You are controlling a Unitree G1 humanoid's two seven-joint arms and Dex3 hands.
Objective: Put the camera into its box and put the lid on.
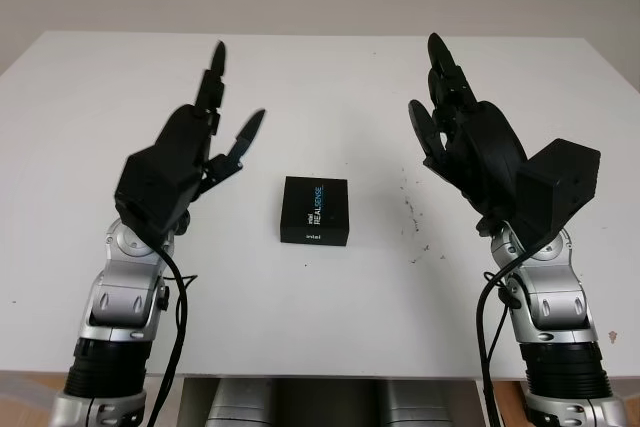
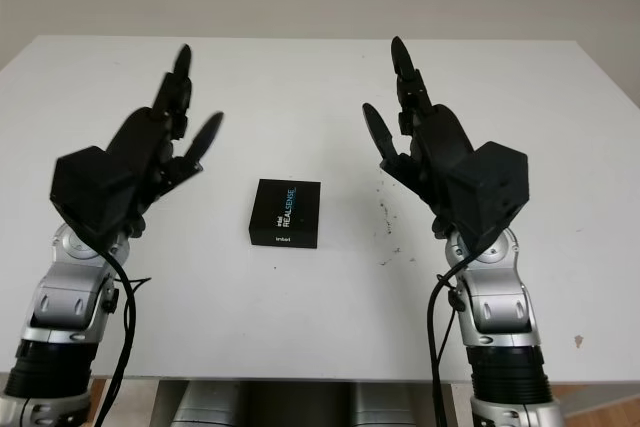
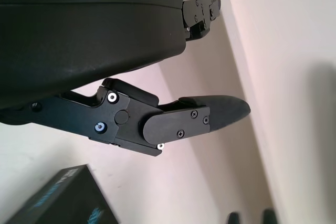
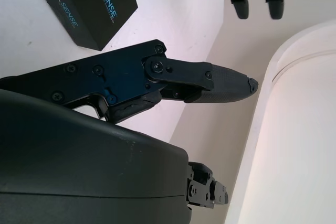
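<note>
A black box (image 1: 315, 211) printed "Intel REALSENSE" lies with its lid on, in the middle of the white table (image 1: 320, 77). Its corner also appears in the left wrist view as the box (image 3: 63, 200) and in the right wrist view as the box (image 4: 86, 3). My left hand (image 1: 215, 132) hovers open above the table, left of the box and apart from it. My right hand (image 1: 440, 112) hovers open to the right of the box, holding nothing. No camera is visible outside the box.
Small dark specks (image 1: 412, 209) dot the table just right of the box. The table's front edge (image 1: 320, 377) runs close to my arms' bases, and a plain wall rises behind the far edge.
</note>
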